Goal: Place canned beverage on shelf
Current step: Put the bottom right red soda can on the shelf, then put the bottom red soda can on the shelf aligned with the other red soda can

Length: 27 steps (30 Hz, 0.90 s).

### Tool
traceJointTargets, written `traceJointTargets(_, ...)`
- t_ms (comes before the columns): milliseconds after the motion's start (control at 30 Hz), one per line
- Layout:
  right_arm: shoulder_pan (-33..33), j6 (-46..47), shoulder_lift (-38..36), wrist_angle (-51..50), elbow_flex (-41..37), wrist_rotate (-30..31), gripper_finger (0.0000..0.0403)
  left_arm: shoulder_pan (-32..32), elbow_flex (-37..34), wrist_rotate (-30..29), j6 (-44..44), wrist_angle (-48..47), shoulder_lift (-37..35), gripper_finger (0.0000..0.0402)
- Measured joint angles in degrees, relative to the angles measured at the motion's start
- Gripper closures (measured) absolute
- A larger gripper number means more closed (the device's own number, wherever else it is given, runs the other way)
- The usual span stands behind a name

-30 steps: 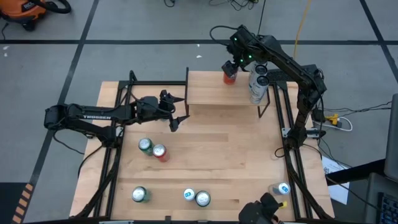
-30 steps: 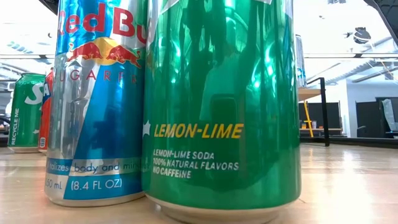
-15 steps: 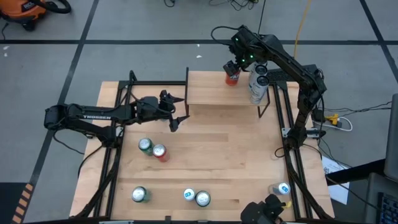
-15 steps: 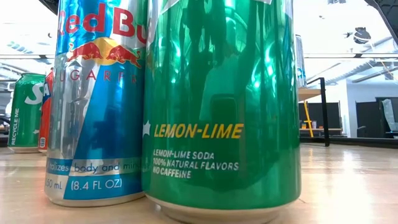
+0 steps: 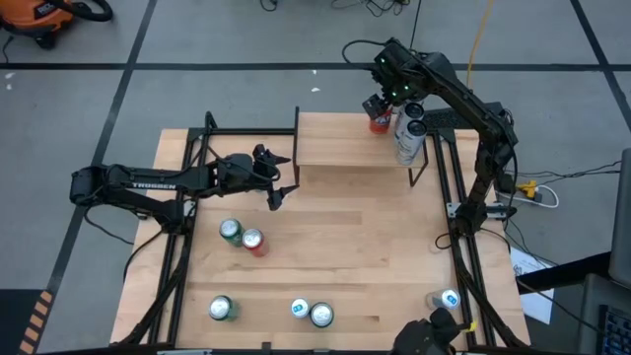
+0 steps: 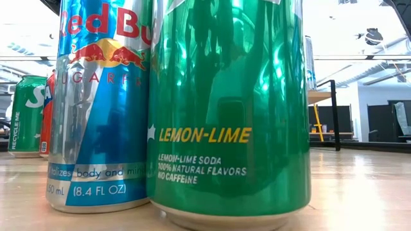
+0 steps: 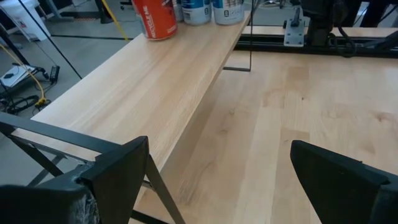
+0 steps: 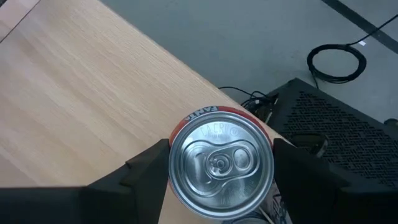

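An orange can [image 5: 378,122] stands upright at the far right of the shelf [image 5: 335,143], a raised light-wood board. It is next to two silver-and-blue cans [image 5: 407,138]. The left wrist view also shows the orange can [image 7: 155,15] on the board. My right gripper [image 5: 380,106] is above it, shut on it; the can's silver top [image 8: 221,163] sits between the fingers. My left gripper [image 5: 276,173] is open and empty, near the shelf's left end [image 7: 93,106]. My right gripper pinches the orange can's upper side wall [image 8: 186,121] between its two fingers [image 8: 146,171], one on each side just below the rim. The fingers come from above, pointing down. The can is upright; I cannot tell whether its base rests on the shelf.
Several cans stand on the tabletop: a green one [image 5: 230,230] beside a red one [image 5: 253,241], and others near the front edge [image 5: 221,308] [image 5: 321,316]. One blue-topped can [image 5: 449,298] is at the front right. A green lemon-lime can [image 6: 228,109] fills the low view.
My right gripper has gone toward the table's right edge with the orange can, which stays upright and now stands close to the two silver-and-blue cans on the shelf.
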Motion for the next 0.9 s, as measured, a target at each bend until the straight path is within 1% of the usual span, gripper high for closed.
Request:
traceJointTargets(133, -0.1, 0.1, 0.0, 0.3, 0.0, -0.2, 0.0160, 0.0, 0.0, 0.0, 0.0, 0.0, 0.0, 0.0017)
traceJointTargets(267, -0.7, 0.0, 0.0, 0.8, 0.0, -3.2, 0.0160, 0.0, 0.0, 0.0, 0.0, 0.0, 0.0, 0.0017)
traceJointTargets(433, -0.7, 0.0, 0.1, 1.4, 0.0, -3.1, 0.0155, 0.0, 0.0, 0.0, 0.0, 0.0, 0.0, 0.0017)
traceJointTargets(500, -0.7, 0.0, 0.1, 1.4, 0.0, -3.1, 0.0141, 0.0, 0.0, 0.0, 0.0, 0.0, 0.0, 0.0017)
traceJointTargets(633, -0.7, 0.6, 0.1, 1.7, 0.1, -3.1, 0.0096, 0.0, 0.0, -0.2, 0.6, 0.0, 0.0, 0.0017)
traceJointTargets(767, -0.7, 1.6, 0.0, 2.5, 0.1, -3.1, 0.0059, 0.0, 0.0, -4.2, 2.0, -0.3, -1.2, 0.0017)
traceJointTargets(800, -0.7, 1.8, -0.1, 2.6, 0.1, -3.0, 0.0054, 0.0, 0.0, -5.3, 2.1, -0.2, -1.8, 0.0017)
traceJointTargets(900, -0.7, 2.1, -1.5, 4.1, 0.1, -2.9, 0.0050, 0.0, 0.0, -9.7, 3.2, -4.5, -5.3, 0.0017)
